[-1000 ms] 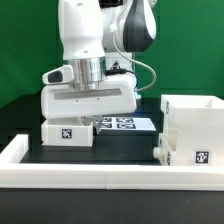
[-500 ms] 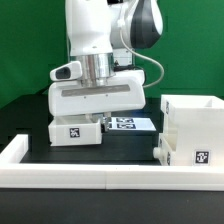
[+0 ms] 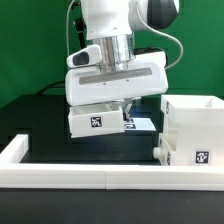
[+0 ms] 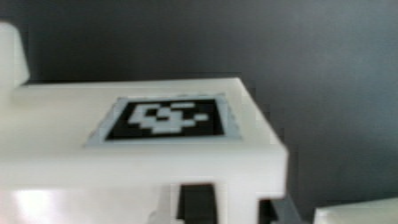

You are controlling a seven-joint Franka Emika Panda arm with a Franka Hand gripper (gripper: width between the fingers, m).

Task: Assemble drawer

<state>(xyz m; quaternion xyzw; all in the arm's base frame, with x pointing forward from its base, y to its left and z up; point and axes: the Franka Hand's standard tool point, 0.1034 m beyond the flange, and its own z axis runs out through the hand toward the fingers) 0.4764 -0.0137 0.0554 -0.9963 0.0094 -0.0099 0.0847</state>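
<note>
Compared with the picture of one second ago, the arm is now higher and further toward the exterior view's right, and the small tray (image 3: 97, 121) has gone with it: before it sat on the black table (image 3: 40, 125), now it hangs in the air above it, slightly tilted. The gripper (image 3: 127, 108) holds this tray at its right end; the fingers are closed onto the tray's wall, so the opening is only as wide as that wall.

The tall housing (image 3: 190, 128) of the drawer stands at the exterior view's right, near the front wall, and it is apart from the lifted tray. The marker board (image 3: 140, 124) lies flat on the table behind, partly hidden by the tray and the gripper. The low white border wall (image 3: 90, 176) runs along the near side.

The wrist view shows what the exterior view does not: the outer side of the tray's gripped wall from close, with one black-and-white tag (image 4: 164, 117) on it, and a dark fingertip (image 4: 196, 200) pressed against the tray's edge. This picture is blurred. It does not show the housing.
</note>
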